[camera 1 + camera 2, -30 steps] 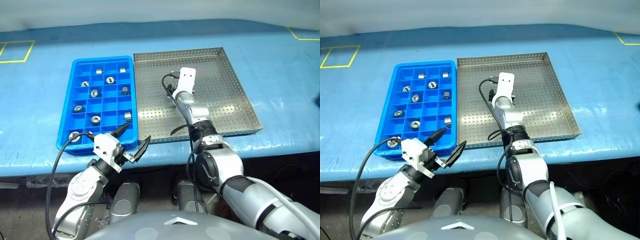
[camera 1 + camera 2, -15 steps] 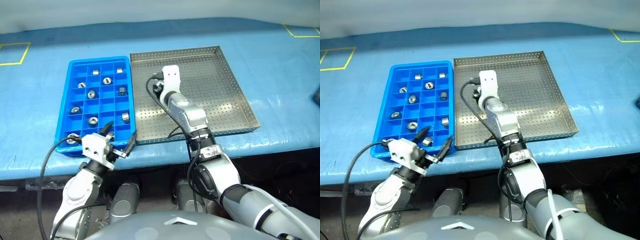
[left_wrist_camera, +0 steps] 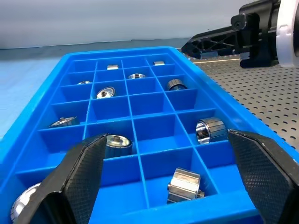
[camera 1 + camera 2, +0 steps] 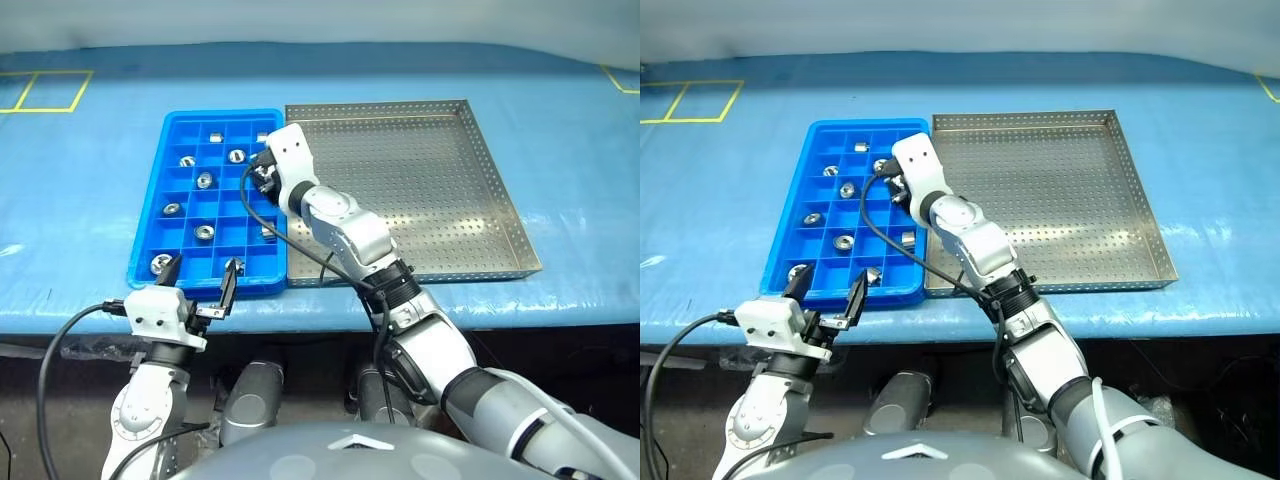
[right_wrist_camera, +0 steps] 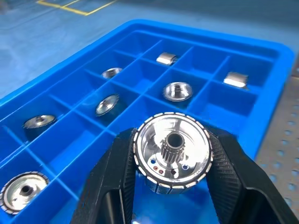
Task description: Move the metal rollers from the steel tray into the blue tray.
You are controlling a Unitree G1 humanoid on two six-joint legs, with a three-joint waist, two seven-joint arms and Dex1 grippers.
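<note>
Twelve metal rollers (image 3: 210, 129) counted: eleven binned, one still carried.
Right gripper (image 5: 172, 156) is clamped on the last roller (image 5: 159, 135) above the blue tray (image 4: 150, 232), left of centre frame. The left gripper (image 4: 200, 273) hangs spread at lower left. The one steel tray (image 4: 430, 180) looks bare. Released off-centre, the roller could catch a divider or land in an occupied cell.

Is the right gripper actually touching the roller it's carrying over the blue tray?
Touching. The right wrist view shows the right gripper with its jaws pressed on both sides of the roller, above the blue tray.
</note>
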